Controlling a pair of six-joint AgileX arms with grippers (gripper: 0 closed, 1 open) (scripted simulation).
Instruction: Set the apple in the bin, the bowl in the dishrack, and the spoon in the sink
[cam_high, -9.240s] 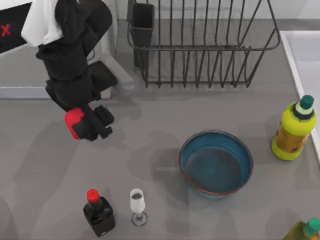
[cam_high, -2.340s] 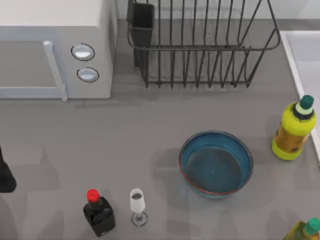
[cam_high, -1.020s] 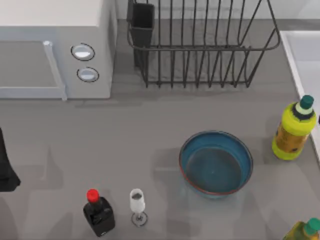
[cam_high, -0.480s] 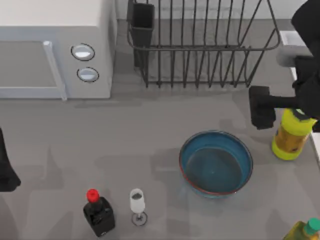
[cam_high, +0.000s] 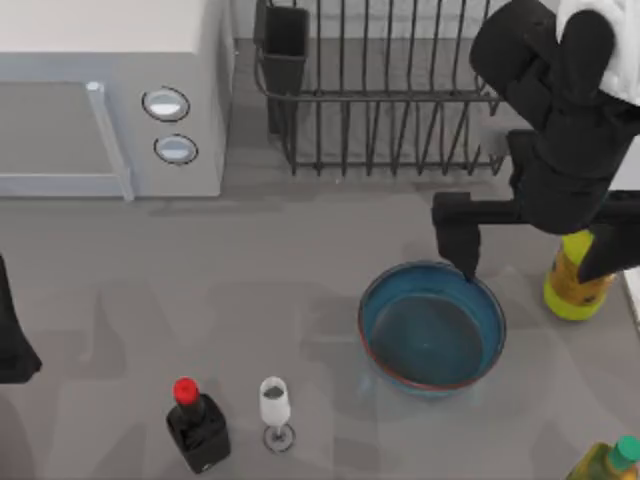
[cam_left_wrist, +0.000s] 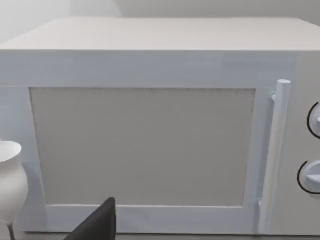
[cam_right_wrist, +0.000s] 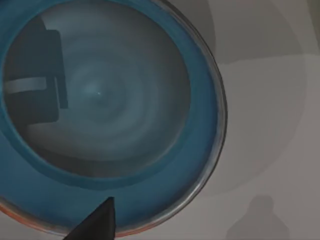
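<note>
from above, the right arm reaches in from the far right, its black body crossing the right end of the dishrack (cam_high: 400, 90) and hiding most of a yellow bottle (cam_high: 568, 290) at the right edge. the right gripper (cam_high: 462, 245) hangs over the far rim of the bowl (cam_high: 432, 325), a dark finger pointing down at that rim; whether its fingers are spread or closed cannot be told from here. the bowl sits upright on the grey table (cam_high: 280, 280), right of centre, nearer than the dishrack and apart from it. the dishrack stands at the far side, with its dark utensil cup (cam_high: 286, 45) at its left corner. a white microwave (cam_high: 110, 100) fills the far left. near the front edge stand a red-capped black bottle (cam_high: 197, 425) and a small wine glass (cam_high: 275, 412), just beside each other. a second green-capped bottle (cam_high: 615, 462) peeks in at the near right corner. a strip of the sink (cam_high: 628, 175) shows pale at the right edge behind the arm. part of the left arm (cam_high: 12, 330) rests at the left edge.

the left wrist view faces the microwave door (cam_left_wrist: 140, 145) and handle (cam_left_wrist: 272, 160), with a white rounded vessel (cam_left_wrist: 11, 182) at one side and a dark fingertip (cam_left_wrist: 97, 225) at the frame edge.

the right wrist view looks straight down into the bowl (cam_right_wrist: 165, 170), teal inside with a reddish rim, a dark fingertip (cam_right_wrist: 97, 222) over its wall.
</note>
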